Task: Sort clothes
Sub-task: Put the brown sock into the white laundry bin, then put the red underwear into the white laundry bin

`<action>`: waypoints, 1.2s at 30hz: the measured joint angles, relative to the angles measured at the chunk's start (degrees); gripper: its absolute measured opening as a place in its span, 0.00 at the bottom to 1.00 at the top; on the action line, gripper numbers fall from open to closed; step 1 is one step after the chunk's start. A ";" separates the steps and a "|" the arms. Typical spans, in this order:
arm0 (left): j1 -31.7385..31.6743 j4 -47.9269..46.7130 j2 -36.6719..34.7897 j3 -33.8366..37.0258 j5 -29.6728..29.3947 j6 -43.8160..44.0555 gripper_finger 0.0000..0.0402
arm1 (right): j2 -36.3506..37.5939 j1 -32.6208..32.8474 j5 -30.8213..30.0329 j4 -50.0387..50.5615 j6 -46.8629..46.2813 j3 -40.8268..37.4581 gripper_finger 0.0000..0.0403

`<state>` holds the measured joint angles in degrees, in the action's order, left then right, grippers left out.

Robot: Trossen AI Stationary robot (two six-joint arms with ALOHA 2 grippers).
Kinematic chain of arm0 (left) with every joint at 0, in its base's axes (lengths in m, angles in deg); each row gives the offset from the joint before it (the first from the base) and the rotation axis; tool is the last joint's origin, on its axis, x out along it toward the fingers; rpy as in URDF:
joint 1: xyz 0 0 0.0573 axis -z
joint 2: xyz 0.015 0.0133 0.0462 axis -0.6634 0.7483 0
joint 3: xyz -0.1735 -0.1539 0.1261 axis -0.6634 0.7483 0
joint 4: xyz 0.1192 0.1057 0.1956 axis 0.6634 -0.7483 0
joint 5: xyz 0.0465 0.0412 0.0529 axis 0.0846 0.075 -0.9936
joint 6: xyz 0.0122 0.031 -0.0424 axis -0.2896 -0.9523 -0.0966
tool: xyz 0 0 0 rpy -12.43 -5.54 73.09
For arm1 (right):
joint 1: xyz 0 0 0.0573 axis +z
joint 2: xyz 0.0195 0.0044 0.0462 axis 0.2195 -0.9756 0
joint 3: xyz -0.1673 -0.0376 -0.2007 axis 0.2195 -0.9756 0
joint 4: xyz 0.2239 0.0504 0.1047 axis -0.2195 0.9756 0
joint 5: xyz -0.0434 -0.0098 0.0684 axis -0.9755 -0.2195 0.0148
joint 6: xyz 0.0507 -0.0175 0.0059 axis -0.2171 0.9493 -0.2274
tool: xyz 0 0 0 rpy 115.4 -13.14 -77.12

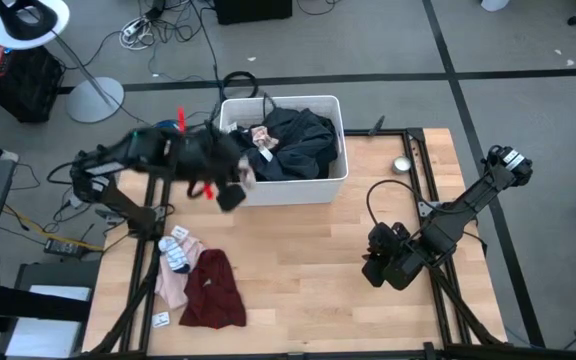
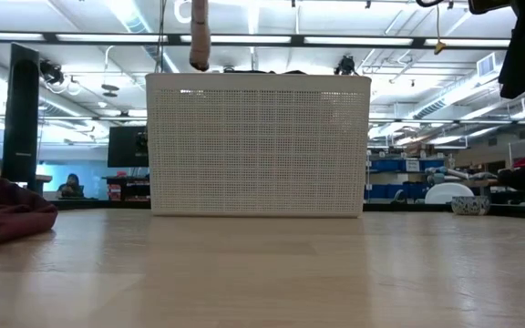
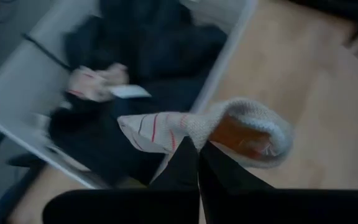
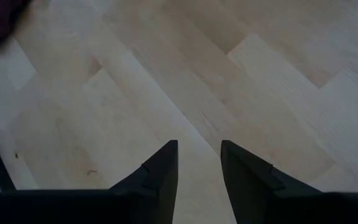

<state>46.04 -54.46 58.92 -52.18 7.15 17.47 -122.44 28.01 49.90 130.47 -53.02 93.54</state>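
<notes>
My left gripper (image 1: 238,188) is shut on a cream sock with red stripes (image 3: 166,130), above the near left corner of the white bin (image 1: 336,185). The sock also shows hanging above the bin in the low view (image 2: 199,41). The bin holds dark garments (image 1: 293,140) and another striped sock (image 1: 261,135). A maroon garment (image 1: 213,290), a pink garment (image 1: 171,285) and small socks (image 1: 176,250) lie on the table's near left. My right gripper (image 1: 380,268) is open and empty, well above bare wood at the right. My left gripper pinches the sock near its middle (image 3: 194,138) between its two shut fingers. One striped end (image 3: 145,130) sticks out to one side, and the other part (image 3: 260,127) curls round to the other side. The sock is lifted clear, above the bin's rim.
A small metal bowl (image 1: 401,165) sits on the table right of the bin. A white tag (image 1: 161,319) lies by the pink garment. Bare wood lies between the maroon garment and my right gripper. The maroon garment also shows at the low view's left (image 2: 7,214).
</notes>
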 joint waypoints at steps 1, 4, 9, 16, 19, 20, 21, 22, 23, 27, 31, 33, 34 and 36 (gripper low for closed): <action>-2.00 0.29 0.00 -0.43 -0.01 -1.47 0.00 | 0.00 0.00 0.00 0.00 0.00 0.00 0.30; -7.74 2.66 -0.02 -0.70 0.51 -6.76 0.00 | 0.00 0.00 0.02 0.01 0.00 0.00 0.31; -16.74 7.94 0.15 -0.55 6.36 -15.32 0.00 | 0.00 0.00 0.04 -0.01 0.00 0.00 0.30; -24.95 15.27 0.31 -0.42 9.13 -25.19 0.03 | 0.00 -0.35 0.13 -0.23 -0.02 0.00 0.31; -27.43 16.22 0.58 -0.42 9.22 -29.12 0.06 | 0.00 -0.37 0.11 -0.48 -0.02 0.00 0.31; -27.96 16.64 0.84 -0.42 9.54 -30.33 0.08 | 0.00 -0.37 0.11 -0.48 -0.02 0.00 0.31; -28.63 16.47 0.98 -0.42 9.95 -31.32 0.11 | 0.00 -0.37 0.11 -0.55 -0.02 0.00 0.31; -29.28 16.29 1.07 -0.29 10.17 -32.32 0.13 | -0.02 -0.37 0.11 -0.57 -0.02 0.00 0.31; -29.58 16.70 1.27 0.10 10.21 -33.03 0.16 | -0.02 -0.37 0.11 -0.60 -0.02 0.00 0.31; -29.93 18.35 1.53 1.57 8.20 -33.86 0.28 | -0.02 -0.37 0.11 -0.78 -0.16 -0.02 0.30; -29.91 18.58 1.53 1.90 4.22 -33.64 0.32 | -0.02 -0.40 -0.63 -3.93 -0.93 -0.02 0.30; -29.92 18.79 1.53 1.92 3.86 -32.18 0.33 | -0.02 -0.47 -2.62 -5.57 1.04 -0.02 0.30; -29.92 18.77 1.53 1.92 3.89 -31.99 0.33 | -0.01 -0.71 -3.93 -6.73 2.23 -0.02 0.30; -29.91 18.69 1.53 1.92 4.17 -32.20 0.33 | 0.02 -1.70 -5.18 -8.93 4.82 -0.02 0.30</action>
<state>16.13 -35.78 60.45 -50.26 11.32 -14.73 -122.42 26.30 44.71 121.54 -48.20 93.51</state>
